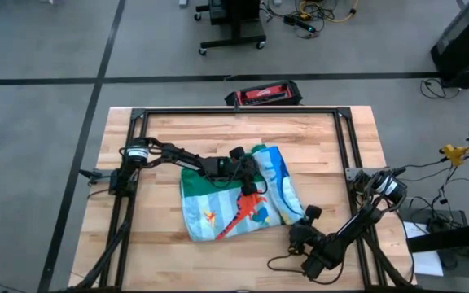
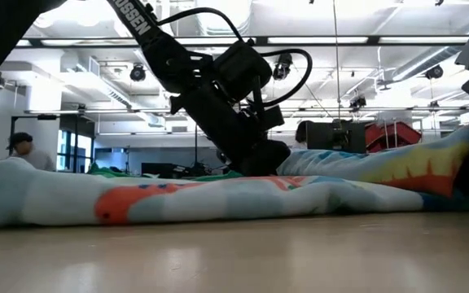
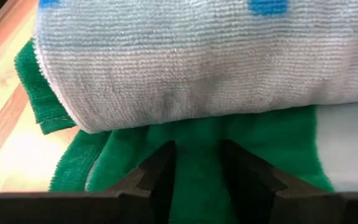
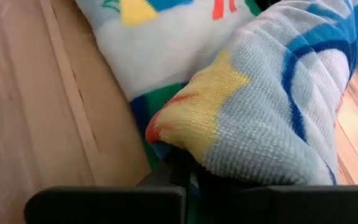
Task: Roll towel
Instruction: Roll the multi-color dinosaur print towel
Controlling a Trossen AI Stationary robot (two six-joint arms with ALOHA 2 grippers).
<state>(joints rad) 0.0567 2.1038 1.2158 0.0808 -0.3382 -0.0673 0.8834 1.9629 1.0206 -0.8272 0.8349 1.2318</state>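
Left gripper (image 1: 247, 172) is reaching from the table's left side onto the middle of the towel (image 1: 218, 207), which is lying partly rolled near the centre of the wooden table (image 1: 153, 236). From above, the roll is running along the towel's right side, while the flat part with a red dinosaur print is spreading toward the front edge. The left wrist view is showing the jaws: the two dark fingers (image 3: 160, 177) are standing apart with the green border cloth between them, directly under the pale blue roll (image 3: 210, 62); whether they are pressing the cloth cannot be told. Right gripper (image 1: 304, 221) is sitting at the front right end of the roll. Its wrist view is showing the fingers closed together, tucked beneath the rolled end (image 4: 272, 106), where yellow, red and blue print is showing; whether any cloth is pinched between them cannot be told. At table level, the low view is showing what the overhead one is hiding: the towel (image 2: 177, 199) lying as a long low mound across the tabletop, with the left arm pressing down into it from above. That same view is also showing a person (image 2: 23, 149) in the room behind.
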